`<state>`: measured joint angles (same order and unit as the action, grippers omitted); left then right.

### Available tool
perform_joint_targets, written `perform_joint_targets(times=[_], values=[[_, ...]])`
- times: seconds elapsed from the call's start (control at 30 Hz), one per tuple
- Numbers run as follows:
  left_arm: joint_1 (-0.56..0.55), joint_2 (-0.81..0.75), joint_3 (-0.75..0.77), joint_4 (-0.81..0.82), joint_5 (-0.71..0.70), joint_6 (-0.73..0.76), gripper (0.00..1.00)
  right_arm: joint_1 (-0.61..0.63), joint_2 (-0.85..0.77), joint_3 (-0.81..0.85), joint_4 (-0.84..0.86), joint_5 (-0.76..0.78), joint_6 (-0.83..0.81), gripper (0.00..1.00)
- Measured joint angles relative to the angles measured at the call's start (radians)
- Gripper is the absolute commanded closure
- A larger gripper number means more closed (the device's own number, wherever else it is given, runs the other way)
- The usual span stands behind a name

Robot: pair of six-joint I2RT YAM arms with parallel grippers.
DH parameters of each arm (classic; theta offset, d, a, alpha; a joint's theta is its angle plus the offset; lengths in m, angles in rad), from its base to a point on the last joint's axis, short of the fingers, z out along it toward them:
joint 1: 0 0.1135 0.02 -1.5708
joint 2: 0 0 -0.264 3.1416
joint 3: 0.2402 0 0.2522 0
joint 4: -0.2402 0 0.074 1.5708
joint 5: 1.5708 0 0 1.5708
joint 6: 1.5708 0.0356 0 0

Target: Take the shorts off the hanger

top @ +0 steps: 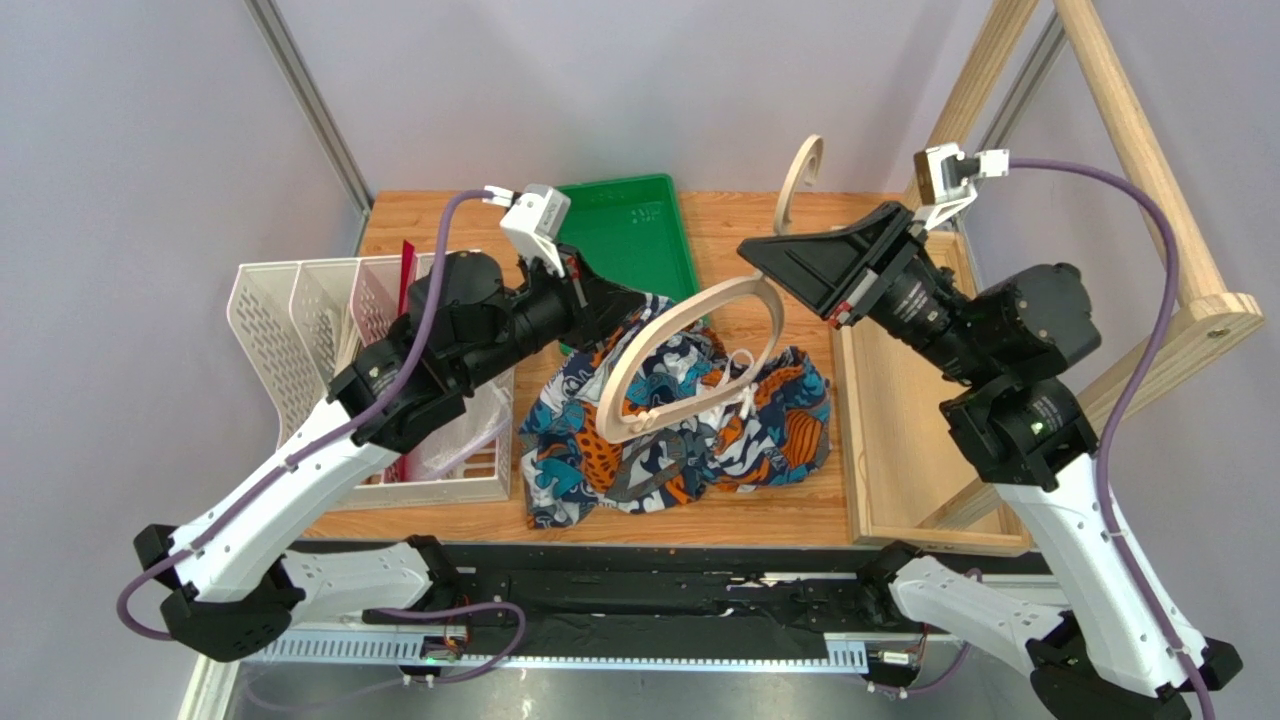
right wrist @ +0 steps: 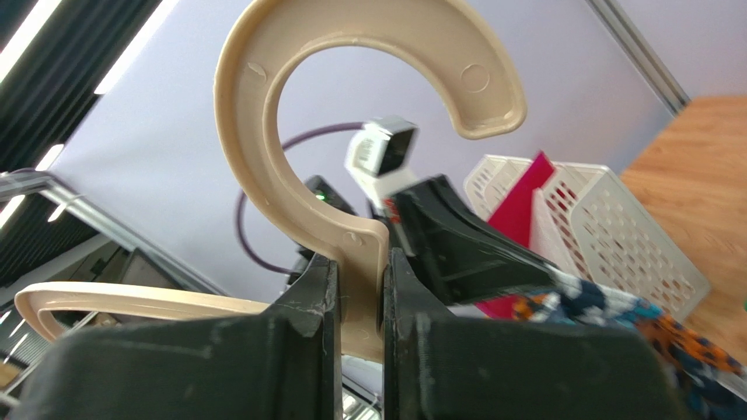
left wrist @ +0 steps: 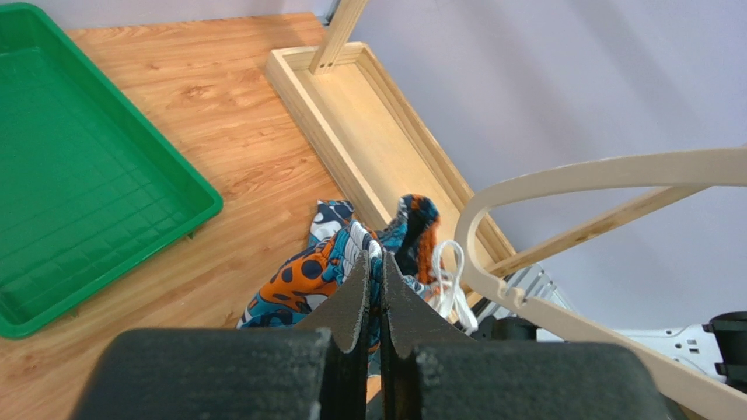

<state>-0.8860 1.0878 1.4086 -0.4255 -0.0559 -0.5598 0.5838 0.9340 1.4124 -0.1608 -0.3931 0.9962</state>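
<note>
Left end effector (left wrist: 374,267) is pinching a fold of the patterned shorts (top: 781,413), heaped on the wooden surface (top: 751,518) beneath the tilted hanger (top: 676,338). Right end effector (right wrist: 355,262) is clamping the hanger's hook neck. The white drawstring (left wrist: 451,271) may be snagging the bar, and pulling could drag the shorts along.

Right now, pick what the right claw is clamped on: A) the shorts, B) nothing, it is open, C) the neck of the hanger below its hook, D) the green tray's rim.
C: the right wrist view shows the right claw shut on the hanger just under its round hook.
</note>
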Motion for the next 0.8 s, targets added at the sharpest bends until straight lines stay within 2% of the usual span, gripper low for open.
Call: perform_joint_targets(times=[0.17,0.37,0.53,0.67,0.73,0.8], values=[[0.018,0.064,0.055,-0.01,0.027,0.0,1.0,0.0,0.018,0.129,-0.052,0.019,-0.069,1.0],[0.05,0.171,0.151,0.008,0.141,-0.029,1.0,0.001,-0.069,0.169,-0.255,0.197,-0.283,1.0],[0.054,0.361,0.23,0.073,0.297,-0.091,1.0,0.001,-0.117,0.176,-0.359,0.315,-0.39,1.0],[0.053,0.551,0.303,0.059,0.373,-0.111,1.0,0.001,-0.117,0.167,-0.401,0.346,-0.428,1.0],[0.053,0.63,0.326,0.024,0.395,-0.111,0.93,0.001,-0.113,0.154,-0.422,0.348,-0.443,1.0],[0.053,0.65,0.326,0.001,0.401,-0.109,0.81,0.001,-0.108,0.147,-0.432,0.348,-0.452,1.0]])
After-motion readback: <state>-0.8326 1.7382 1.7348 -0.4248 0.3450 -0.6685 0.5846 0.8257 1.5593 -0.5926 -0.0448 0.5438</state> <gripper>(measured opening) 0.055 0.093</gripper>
